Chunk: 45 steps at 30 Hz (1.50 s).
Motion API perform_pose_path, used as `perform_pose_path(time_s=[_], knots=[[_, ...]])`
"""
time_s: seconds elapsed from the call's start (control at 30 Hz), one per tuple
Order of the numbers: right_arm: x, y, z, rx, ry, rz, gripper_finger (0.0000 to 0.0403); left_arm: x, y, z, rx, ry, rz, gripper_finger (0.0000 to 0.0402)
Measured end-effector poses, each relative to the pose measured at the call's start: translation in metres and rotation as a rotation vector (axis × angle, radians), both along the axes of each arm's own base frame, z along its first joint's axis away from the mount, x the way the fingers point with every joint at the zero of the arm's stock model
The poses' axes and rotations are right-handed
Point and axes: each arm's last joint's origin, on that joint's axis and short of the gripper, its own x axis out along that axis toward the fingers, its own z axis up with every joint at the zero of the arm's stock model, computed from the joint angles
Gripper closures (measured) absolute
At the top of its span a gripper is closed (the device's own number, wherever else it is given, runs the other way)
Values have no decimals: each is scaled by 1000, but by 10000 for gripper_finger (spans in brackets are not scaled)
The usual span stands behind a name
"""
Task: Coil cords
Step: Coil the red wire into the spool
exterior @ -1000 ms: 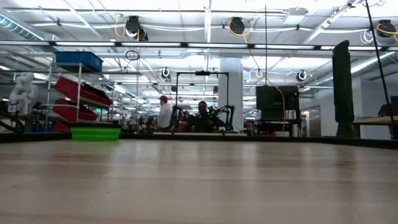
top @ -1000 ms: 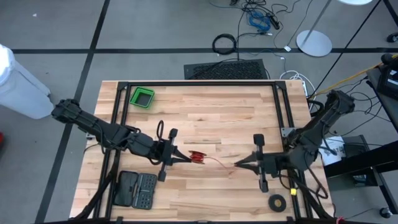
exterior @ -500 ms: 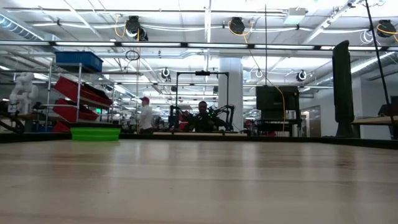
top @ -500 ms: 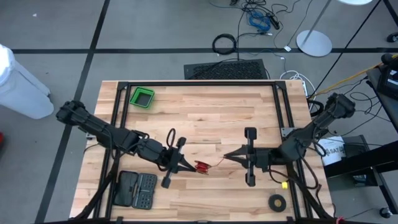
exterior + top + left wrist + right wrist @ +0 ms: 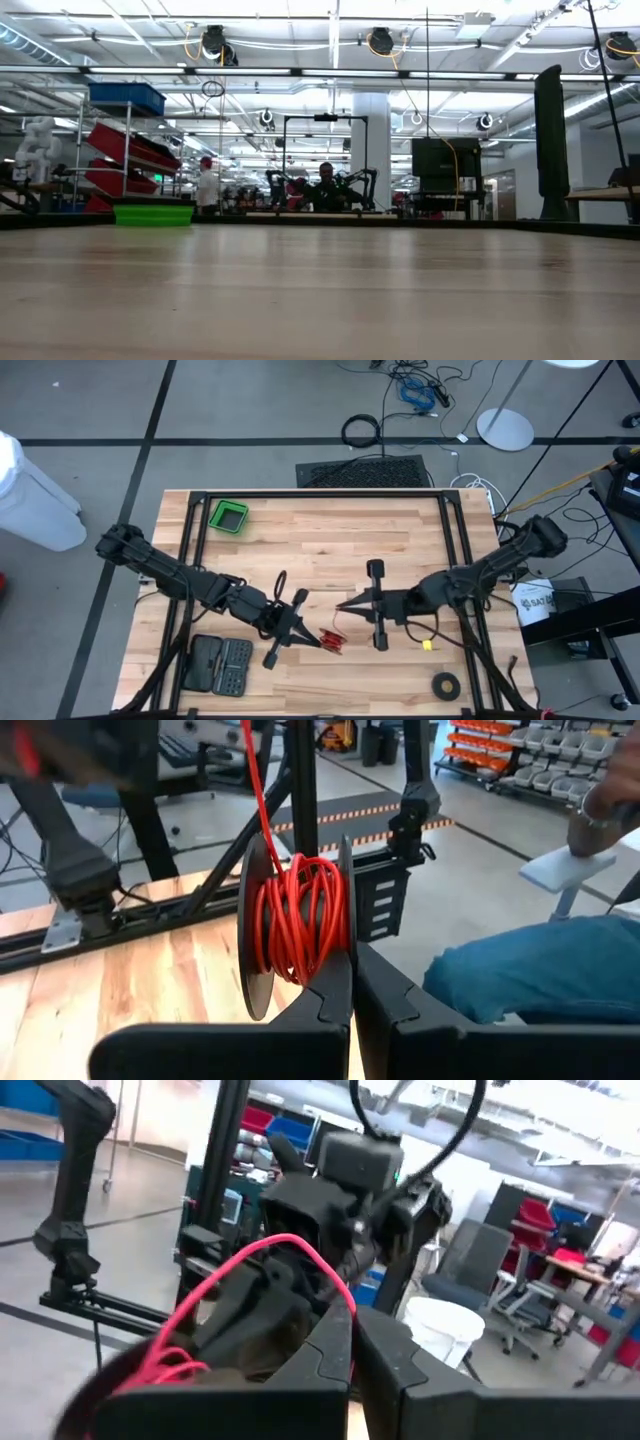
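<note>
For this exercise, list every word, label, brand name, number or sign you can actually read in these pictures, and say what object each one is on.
None can be read.
White bucket beside the table: dark print on its label, too small to read.
Spool of red cord: no label visible.
Green bin, tool case, tape ring: no text visible.

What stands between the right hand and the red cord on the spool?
Nothing visible does. The right hand is shut on the free end of the red cord. The left hand is shut on the spool, and only a short run of cord spans the two above the bare table.
</note>
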Motion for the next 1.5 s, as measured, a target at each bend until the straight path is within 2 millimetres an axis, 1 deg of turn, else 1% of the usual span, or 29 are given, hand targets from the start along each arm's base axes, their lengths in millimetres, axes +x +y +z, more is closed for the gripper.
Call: perform_pose_path(time_s=[0.33,0.57,1.0,1.13,1.23,1.5], knots=[[30,-10,-25,51,51,25,403,3,-3,3,-25,-55,-54,401],[41,-12,-38,80,90,31,403,4,-4,7,-24,-110,-92,401],[44,-11,-50,99,173,29,403,4,-5,15,14,-222,-117,401],[44,-10,-55,114,227,70,403,3,-4,19,28,-273,-118,401],[43,-9,-58,125,265,75,403,1,-3,23,31,-285,-95,401],[40,-6,-65,114,338,78,403,-13,2,36,69,-302,-11,401]])
